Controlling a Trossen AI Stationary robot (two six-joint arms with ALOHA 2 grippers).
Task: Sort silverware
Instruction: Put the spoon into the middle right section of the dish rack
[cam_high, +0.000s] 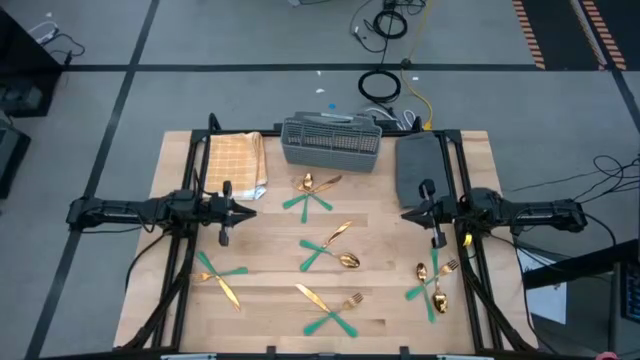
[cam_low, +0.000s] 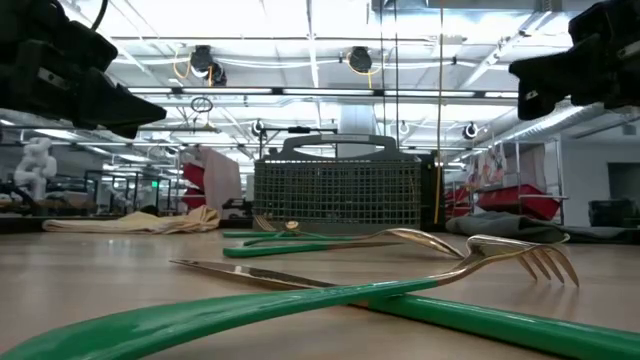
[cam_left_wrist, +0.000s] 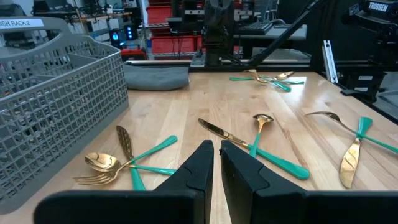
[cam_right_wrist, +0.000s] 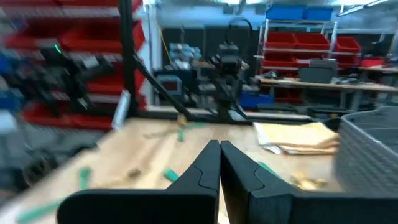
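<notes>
The silverware (cam_high: 312, 192), gold heads with teal handles, lies flat on the wooden table in several small crossed clusters: by the basket, at the middle (cam_high: 330, 250), at the left (cam_high: 218, 278), near the front edge (cam_high: 330, 308) and at the right (cam_high: 432, 282). My left gripper (cam_high: 250, 211) hovers above the table's left side, pointing right, shut and empty; in its wrist view (cam_left_wrist: 216, 163) it stands short of the cluster by the basket (cam_left_wrist: 127, 163). My right gripper (cam_high: 408, 213) hovers above the right side, pointing left, shut and empty (cam_right_wrist: 219, 163).
A grey slotted cutlery basket (cam_high: 332, 140) stands at the far middle. A folded tan checked cloth (cam_high: 237, 165) lies at the far left and a grey cloth (cam_high: 420, 165) at the far right. Black frame rails (cam_high: 190, 250) run along both table sides.
</notes>
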